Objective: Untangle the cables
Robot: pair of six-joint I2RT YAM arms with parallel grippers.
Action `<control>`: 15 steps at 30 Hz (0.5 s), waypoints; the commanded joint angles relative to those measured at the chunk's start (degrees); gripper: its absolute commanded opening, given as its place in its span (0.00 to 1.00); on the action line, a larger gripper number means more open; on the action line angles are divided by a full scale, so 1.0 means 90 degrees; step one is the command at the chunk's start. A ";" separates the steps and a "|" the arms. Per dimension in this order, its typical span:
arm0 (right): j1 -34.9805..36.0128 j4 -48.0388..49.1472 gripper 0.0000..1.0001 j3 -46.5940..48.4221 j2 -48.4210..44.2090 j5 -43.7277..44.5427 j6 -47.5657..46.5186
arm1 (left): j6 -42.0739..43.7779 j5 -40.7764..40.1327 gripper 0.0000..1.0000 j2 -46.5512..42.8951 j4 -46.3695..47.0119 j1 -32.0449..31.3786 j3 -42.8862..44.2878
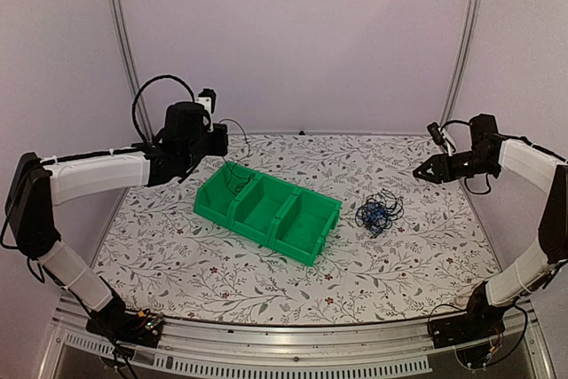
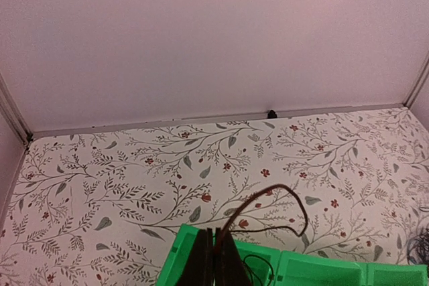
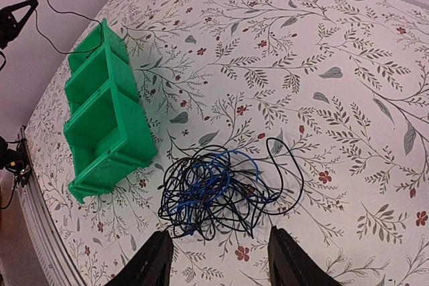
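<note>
A thin black cable (image 2: 303, 212) is clamped between the closed fingers of the left gripper (image 2: 214, 259), above the green three-compartment bin (image 1: 248, 230). The right gripper (image 3: 218, 262) is held parted and empty over the tangled black and blue cables (image 3: 214, 192) on the floral table (image 1: 177, 246). The blue strands are resolved in the right wrist and top external views.

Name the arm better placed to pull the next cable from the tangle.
Right. The right claw is open and aimed at the tangle of cables close ahead; the left claw is shut on a thin black cable over the green bin, well away from that tangle.
</note>
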 commanded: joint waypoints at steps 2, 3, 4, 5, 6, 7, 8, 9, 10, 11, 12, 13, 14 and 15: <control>0.0018 0.0102 0.53 -0.0057 -0.0114 0.0035 -0.0006 | -0.0278 0.0140 0.00 0.0181 -0.0088 0.0053 -0.0232; 0.0018 0.0103 0.53 -0.0054 -0.0115 0.0043 -0.0005 | -0.0336 0.0103 0.00 0.0225 -0.0198 0.0056 -0.0272; 0.0018 0.0108 0.53 -0.0040 -0.0104 0.0050 -0.0005 | -0.0386 0.0041 0.00 0.0272 -0.0352 0.0057 -0.0297; 0.0018 0.0089 0.53 -0.0034 -0.0101 0.0059 -0.0005 | -0.0456 -0.0023 0.00 0.0330 -0.0570 0.0055 -0.0330; 0.0018 0.0088 0.53 -0.0031 -0.0097 0.0065 -0.0005 | -0.0557 -0.0129 0.00 0.0409 -0.0730 0.0052 -0.0349; 0.0018 0.0091 0.53 -0.0044 -0.0095 0.0065 -0.0010 | -0.0656 -0.0239 0.00 0.0474 -0.0953 0.0056 -0.0370; 0.0018 0.0097 0.53 -0.0048 -0.0099 0.0072 -0.0014 | -0.0791 -0.0400 0.00 0.0529 -0.1191 0.0057 -0.0378; 0.0018 0.0101 0.53 -0.0059 -0.0108 0.0079 -0.0015 | -0.0928 -0.0481 0.00 0.0613 -0.1373 0.0051 -0.0357; 0.0018 0.0089 0.53 -0.0073 -0.0119 0.0085 -0.0015 | -0.1023 -0.0555 0.00 0.0691 -0.1521 0.0055 -0.0328; 0.0018 0.0100 0.53 -0.0091 -0.0120 0.0089 -0.0015 | -0.1083 -0.0587 0.00 0.0782 -0.1617 0.0057 -0.0276; 0.0018 0.0094 0.53 -0.0106 -0.0128 0.0090 -0.0015 | -0.1116 -0.0578 0.00 0.0885 -0.1677 0.0051 -0.0225; 0.0018 0.0093 0.53 -0.0116 -0.0130 0.0097 -0.0015 | -0.1126 -0.0533 0.00 0.0982 -0.1710 0.0049 -0.0147; 0.0018 0.0088 0.53 -0.0129 -0.0135 0.0097 -0.0015 | -0.1109 -0.0482 0.00 0.1097 -0.1753 0.0044 -0.0057; 0.0018 0.0089 0.53 -0.0131 -0.0132 0.0099 -0.0015 | -0.1106 -0.0441 0.00 0.1218 -0.1801 0.0047 0.0035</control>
